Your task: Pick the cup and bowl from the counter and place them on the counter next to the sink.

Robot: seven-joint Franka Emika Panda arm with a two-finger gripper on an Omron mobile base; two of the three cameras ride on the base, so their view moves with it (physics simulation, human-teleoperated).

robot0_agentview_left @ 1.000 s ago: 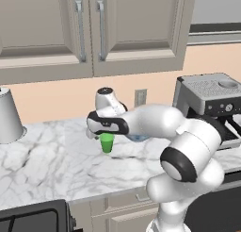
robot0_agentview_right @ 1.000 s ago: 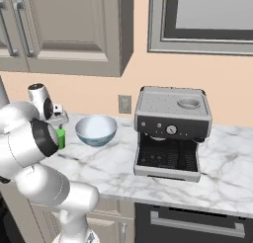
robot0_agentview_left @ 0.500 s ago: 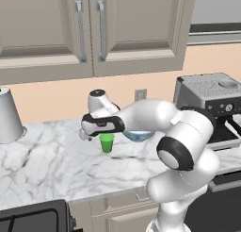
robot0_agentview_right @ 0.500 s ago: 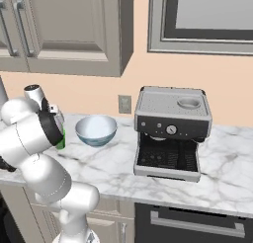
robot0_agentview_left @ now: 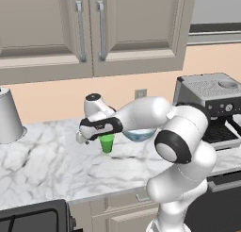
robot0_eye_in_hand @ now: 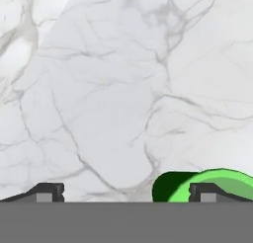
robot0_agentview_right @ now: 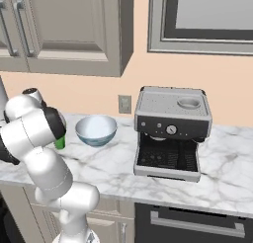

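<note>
— Cup (robot0_agentview_left: 107, 143) position? Upright on the marble bench (robot0_agentview_left: 42, 165), just beside the pale bowl (robot0_agentview_right: 96, 130).
— Relative to gripper (robot0_eye_in_hand: 123, 192)? Off-centre, under one fingertip (robot0_eye_in_hand: 210, 191), not between both.
— Gripper state? Spread wide, grasping nothing. Probably needs shifting sideways toward that cup before closing.

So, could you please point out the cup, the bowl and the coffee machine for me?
cup (robot0_agentview_left: 107, 144), left base view, on its green side wall.
bowl (robot0_agentview_right: 96, 130), right base view, on its pale inner wall.
coffee machine (robot0_agentview_right: 170, 133), right base view, on its dark front panel.
</note>
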